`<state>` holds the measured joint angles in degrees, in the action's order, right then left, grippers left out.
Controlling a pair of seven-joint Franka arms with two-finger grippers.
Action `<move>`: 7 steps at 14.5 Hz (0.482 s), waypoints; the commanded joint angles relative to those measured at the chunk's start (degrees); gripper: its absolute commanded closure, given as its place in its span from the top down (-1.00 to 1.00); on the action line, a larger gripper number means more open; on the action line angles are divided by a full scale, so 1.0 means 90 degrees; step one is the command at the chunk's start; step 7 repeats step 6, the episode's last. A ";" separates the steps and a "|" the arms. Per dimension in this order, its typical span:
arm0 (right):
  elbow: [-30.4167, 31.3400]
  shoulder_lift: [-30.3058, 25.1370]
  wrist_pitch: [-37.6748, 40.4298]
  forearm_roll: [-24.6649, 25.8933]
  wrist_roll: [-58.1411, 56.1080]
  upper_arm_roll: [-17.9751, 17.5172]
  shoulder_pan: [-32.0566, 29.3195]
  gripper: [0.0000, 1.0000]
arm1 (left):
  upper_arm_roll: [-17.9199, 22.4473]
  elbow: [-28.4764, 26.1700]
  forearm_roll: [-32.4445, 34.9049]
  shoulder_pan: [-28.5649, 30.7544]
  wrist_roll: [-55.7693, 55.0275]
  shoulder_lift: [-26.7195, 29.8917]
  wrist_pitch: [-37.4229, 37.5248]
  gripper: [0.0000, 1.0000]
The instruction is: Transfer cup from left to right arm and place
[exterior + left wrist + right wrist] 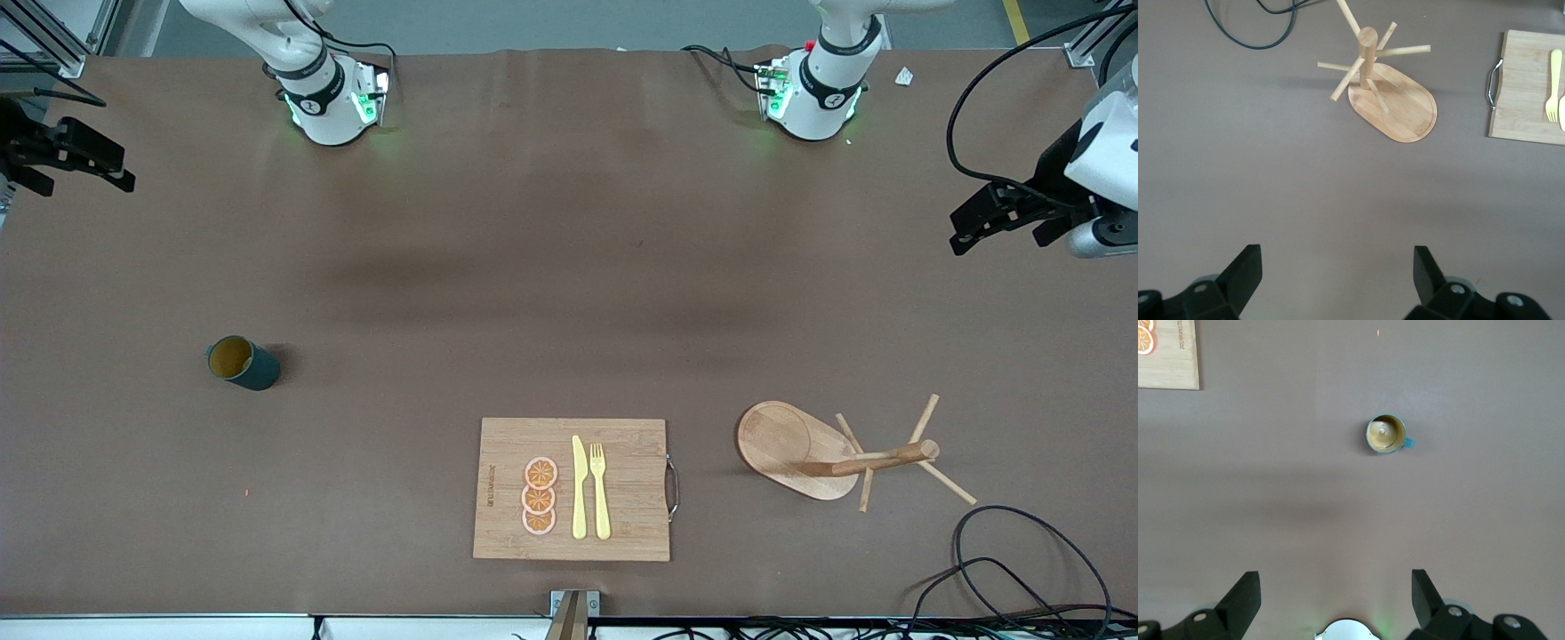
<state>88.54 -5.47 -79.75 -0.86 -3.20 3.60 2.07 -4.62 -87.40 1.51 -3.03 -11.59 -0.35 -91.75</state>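
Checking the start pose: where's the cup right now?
The cup stands alone on the bare table toward the right arm's end, farther from the front camera than the cutting board; the right wrist view shows it upright.

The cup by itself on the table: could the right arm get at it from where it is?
Probably yes: the cup stands upright toward the right arm's end, nothing around it, and the right gripper waits open above the table's edge there.

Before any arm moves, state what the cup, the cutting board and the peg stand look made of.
Cup: probably glazed ceramic, dark teal outside, tan inside.
Cutting board: bamboo or pale wood, visible grain, metal handle.
Peg stand: same pale wood, matte.
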 commanded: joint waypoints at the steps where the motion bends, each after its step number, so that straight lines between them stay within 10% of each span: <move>1: 0.0249 -0.0320 -0.0016 -0.0011 -0.0006 0.0049 -0.0102 1.00 | -0.0043 0.0112 0.0037 -0.0015 0.0300 -0.0039 0.0165 1.00; 7: 0.0308 -0.0300 -0.0231 -0.0012 -0.0025 0.0040 -0.0054 1.00 | -0.0063 0.0112 0.0018 -0.0006 0.0741 -0.0039 0.0175 1.00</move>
